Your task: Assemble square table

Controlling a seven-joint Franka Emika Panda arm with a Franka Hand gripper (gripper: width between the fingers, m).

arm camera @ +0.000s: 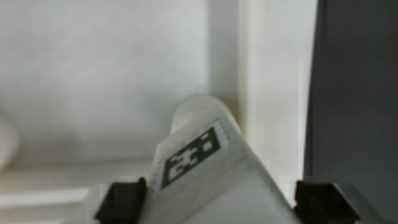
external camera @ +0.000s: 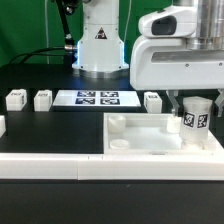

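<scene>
Tabletop slab: the tabletop slab (external camera: 140, 138) lies flat on the black table (external camera: 40, 130), raised rim up, toward the exterior view's right, just behind the long white rail (external camera: 50, 168).
Slab corners: no post stands in any corner that the pictures show; short round white sockets stand in the recess's corners.
Held leg post: one held leg post (external camera: 196, 119), tag outward, hangs over the slab's near corner on the exterior view's right. In the wrist view it (arm camera: 201, 160) leans across the slab's inner floor (arm camera: 89, 90) close to the rim.
Seating: cannot tell whether the post's foot touches the slab or meets a hole; the foot is hidden.
Claw: the gripper (external camera: 195, 112) pinches this post, its two dark fingers (arm camera: 121, 200) pressed against the post's sides, no gap to be seen in the wrist view.
Loose leg posts: three lie in a row at the back, two (external camera: 15, 99) (external camera: 42, 99) at the exterior view's left of the marker board (external camera: 97, 98), one (external camera: 152, 100) just at its right. All well apart from the slab.
Left edge: a small white piece is cut off by the frame; cannot name it.
Done, as judged: one leg picked up and brought to its corner.
Left, as judged: seat and fix this leg, then fetch and fix the other three. Early in the job.
</scene>
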